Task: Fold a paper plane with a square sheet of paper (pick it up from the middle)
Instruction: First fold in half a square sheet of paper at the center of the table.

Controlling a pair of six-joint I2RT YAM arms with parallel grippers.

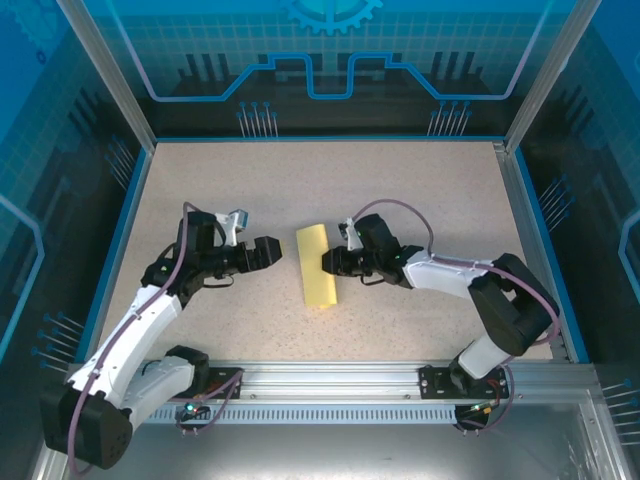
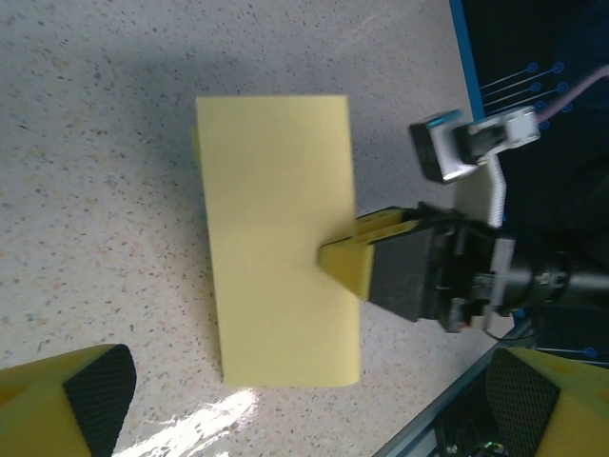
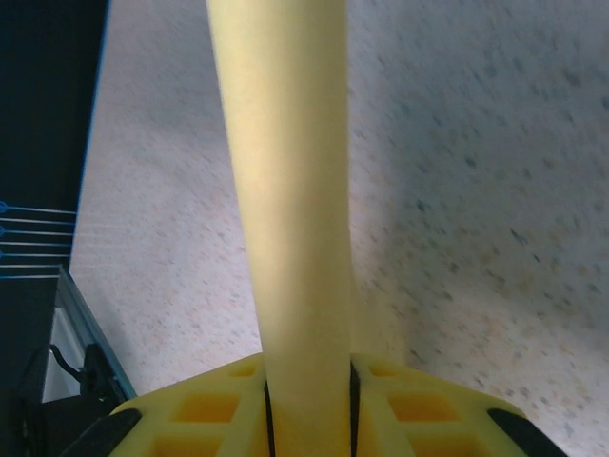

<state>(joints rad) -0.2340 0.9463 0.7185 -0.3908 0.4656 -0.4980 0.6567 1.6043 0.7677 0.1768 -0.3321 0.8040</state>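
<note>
Yellow sheet of thin paper (image 1: 315, 262), folded over into a long plain rectangle with a second layer just peeking out along one long edge, sits near the middle of the speckled beige tabletop (image 1: 420, 190), between the two arms, with its long sides running from the near side towards the far side at a slight tilt. From where I stand, the right tool (image 1: 328, 262) is clamped on it: its yellow fingers (image 2: 357, 257) close from both faces on the sheet's right-hand long edge, about halfway along, and the wrist view on that arm shows the paper running straight out from between the two yellow pads as a narrow band above the tabletop. A soft shadow lies beside the sheet, but whether its free side rests on the tabletop or hangs just clear of it I cannot tell. The left tool (image 1: 270, 250) points at the opposite long edge from just beside it, with a strip of bare tabletop between them; its yellow, black-padded fingers (image 2: 90, 390) stand wide apart and hold nothing. Both white-and-black arms reach in from the silver rail (image 1: 330, 375) at the near edge
</note>
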